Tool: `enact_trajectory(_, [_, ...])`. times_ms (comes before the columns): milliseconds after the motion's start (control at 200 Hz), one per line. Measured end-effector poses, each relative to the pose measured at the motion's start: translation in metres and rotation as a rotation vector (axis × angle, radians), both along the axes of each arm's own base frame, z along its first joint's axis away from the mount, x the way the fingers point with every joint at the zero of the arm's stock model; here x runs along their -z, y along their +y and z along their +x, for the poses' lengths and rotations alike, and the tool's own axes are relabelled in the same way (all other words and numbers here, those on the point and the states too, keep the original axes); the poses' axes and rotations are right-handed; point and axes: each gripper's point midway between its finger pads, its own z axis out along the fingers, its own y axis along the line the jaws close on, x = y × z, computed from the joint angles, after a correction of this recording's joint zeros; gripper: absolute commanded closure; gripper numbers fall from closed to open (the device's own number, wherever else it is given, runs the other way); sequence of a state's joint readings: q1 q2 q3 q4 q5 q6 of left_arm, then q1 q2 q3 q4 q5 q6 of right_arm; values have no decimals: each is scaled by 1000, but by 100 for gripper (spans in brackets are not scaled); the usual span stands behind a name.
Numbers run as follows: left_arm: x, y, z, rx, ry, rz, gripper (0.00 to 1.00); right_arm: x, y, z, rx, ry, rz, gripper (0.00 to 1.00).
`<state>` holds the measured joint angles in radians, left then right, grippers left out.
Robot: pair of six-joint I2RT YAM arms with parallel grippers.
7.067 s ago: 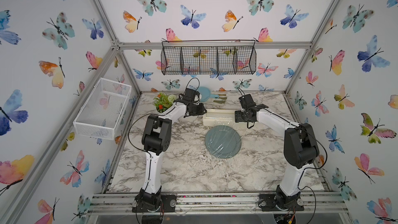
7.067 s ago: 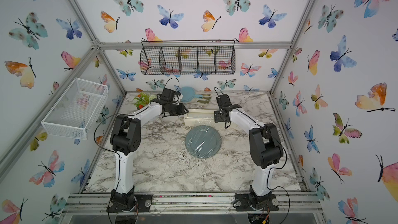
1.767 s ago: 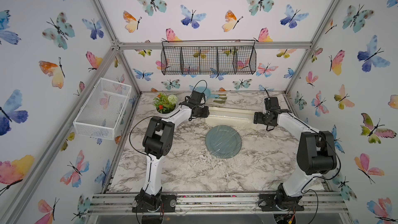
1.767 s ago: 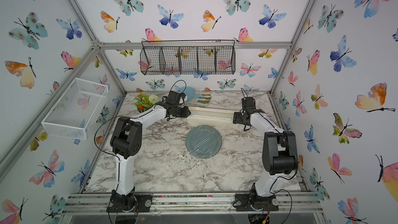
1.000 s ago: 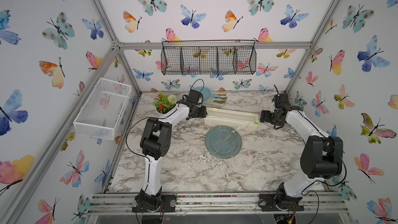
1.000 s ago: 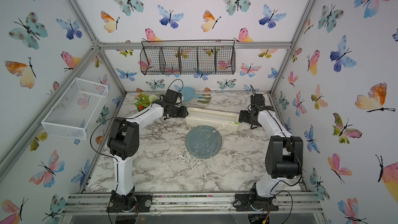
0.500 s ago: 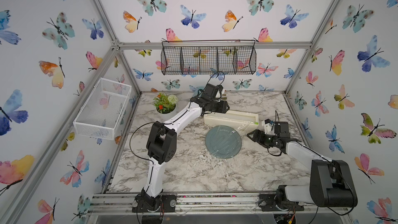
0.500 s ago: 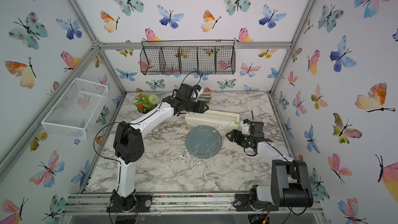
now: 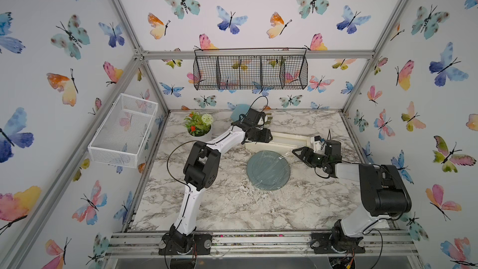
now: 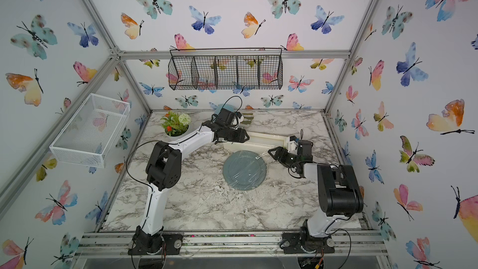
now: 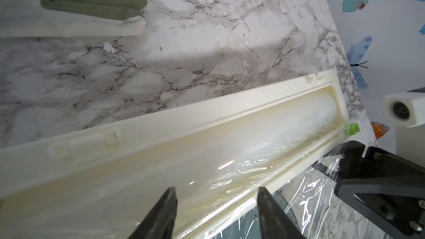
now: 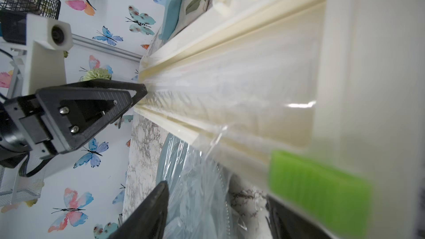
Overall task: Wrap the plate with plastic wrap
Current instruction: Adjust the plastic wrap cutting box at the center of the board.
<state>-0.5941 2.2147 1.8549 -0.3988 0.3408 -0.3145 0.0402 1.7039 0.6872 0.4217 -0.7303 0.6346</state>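
With both the left gripper [image 11: 216, 194] and right gripper [image 9: 296, 152] spread, the loose plastic wrap [image 11: 305, 203] mid-frame could slip off the plate [image 9: 268, 170] if the box [image 9: 289, 142] shifts.

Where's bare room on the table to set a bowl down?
Bare: the table strip between plate and front rail, and the back right corner beyond the dispenser box. Crowded: the plate's far edge, with left gripper, right gripper and plastic wrap.

Wrap [image 9: 280, 157] on plate [image 9: 266, 179], disp. box [image 9: 289, 142] behind
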Motion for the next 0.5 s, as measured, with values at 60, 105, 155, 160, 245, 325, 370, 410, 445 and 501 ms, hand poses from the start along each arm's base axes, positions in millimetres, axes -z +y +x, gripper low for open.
enact_trajectory(60, [0,0,1,-1,-4,-1,43,1,2,11,-2,1,11,40])
enact_trajectory(105, [0,-1,4,-2,-10,-3,43,2,2,18,0,0,18,43])
enact_trajectory(155, [0,-3,6,-2,-17,-7,43,2,4,25,-3,-5,25,43])
enact_trajectory(160, [0,-3,6,-2,-17,-7,43,2,4,25,-3,-4,26,43])
enact_trajectory(245, [0,-7,12,-1,-30,-13,43,0,5,37,-4,-18,33,49])
enact_trajectory(325, [0,-10,17,-1,-39,-18,43,-3,6,45,-10,-36,36,56])
enact_trajectory(370, [1,-12,19,-1,-46,-23,44,-4,6,50,-11,-41,40,60])
enact_trajectory(410, [1,-13,22,-2,-52,-27,44,-6,7,52,-12,-48,45,63])
enact_trajectory(445, [1,-14,23,-2,-56,-29,44,-7,7,52,-12,-52,48,68])
enact_trajectory(501, [2,-15,26,-4,-62,-33,45,-7,7,51,-11,-60,57,73])
